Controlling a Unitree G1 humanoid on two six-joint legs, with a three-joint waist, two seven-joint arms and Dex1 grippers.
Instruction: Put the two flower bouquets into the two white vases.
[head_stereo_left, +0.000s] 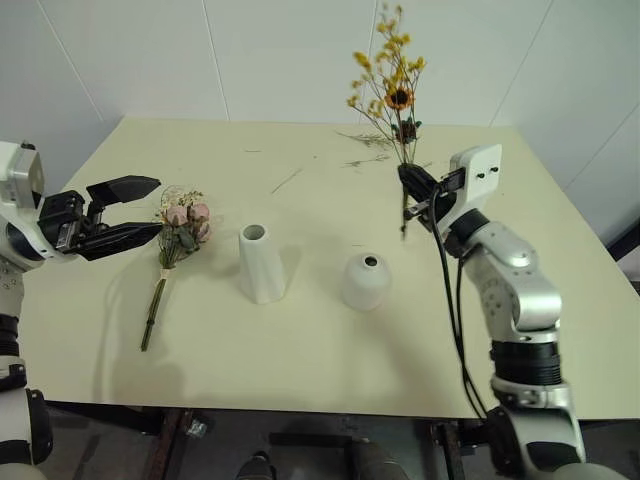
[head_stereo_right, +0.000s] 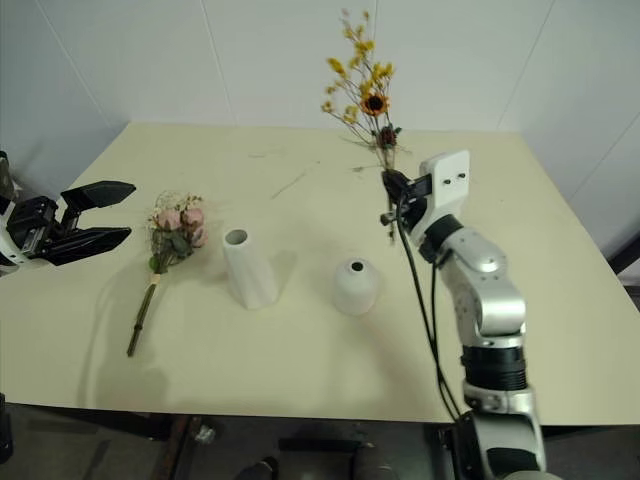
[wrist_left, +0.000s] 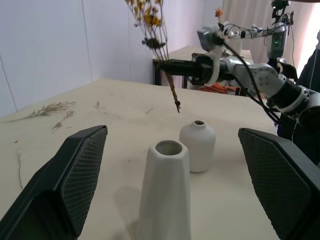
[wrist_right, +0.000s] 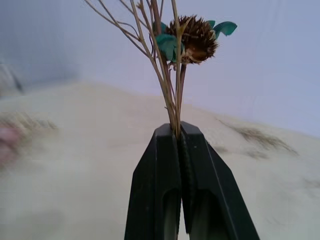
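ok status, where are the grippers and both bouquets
Right gripper shut on yellow bouquet, lifted upright. Left gripper open beside pink rose bouquet, flat on table. Both vases empty, unobstructed.

Pale cream table (head_stereo_left: 300, 370), square-ish, set against white panelled walls (head_stereo_left: 130, 60) with vertical seams. Loose dried twigs (head_stereo_left: 362, 150) scattered at its far side. Dark floor (head_stereo_left: 320, 445) under the near edge. Light even, shadows soft.

White vases (head_stereo_left: 261, 262), pink roses (head_stereo_left: 185, 216)
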